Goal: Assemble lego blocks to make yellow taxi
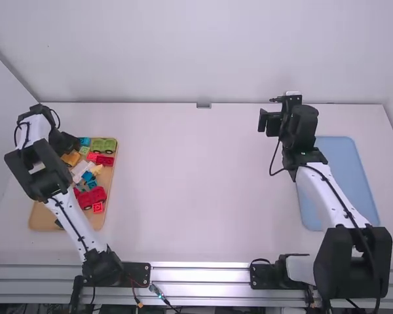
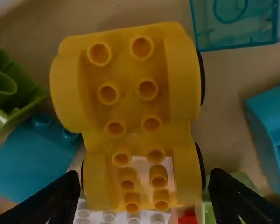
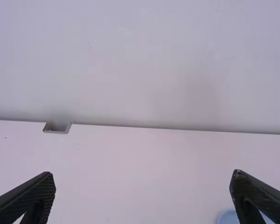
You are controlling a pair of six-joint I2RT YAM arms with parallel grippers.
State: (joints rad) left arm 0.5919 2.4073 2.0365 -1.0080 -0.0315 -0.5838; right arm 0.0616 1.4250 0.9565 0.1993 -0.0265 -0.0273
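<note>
Left gripper (image 1: pixel 67 142) straddles the yellow car base (image 2: pixel 139 95) on the tray (image 1: pixel 39 216); right gripper (image 1: pixel 268 122) stands wide.
The left arm hides much of the tray's left side; the base's wheels blend into the black fingers, and white bricks (image 2: pixel 109 217) lie partly covered beneath it. Just right of that gripper, in the high view, sit a teal brick (image 1: pixel 84 141) and a green car base (image 1: pixel 105 144); nearer the camera lies a red car (image 1: pixel 90 197). Well apart, the right gripper is left of the blue mat (image 1: pixel 347 176), partly covered by its arm.
</note>
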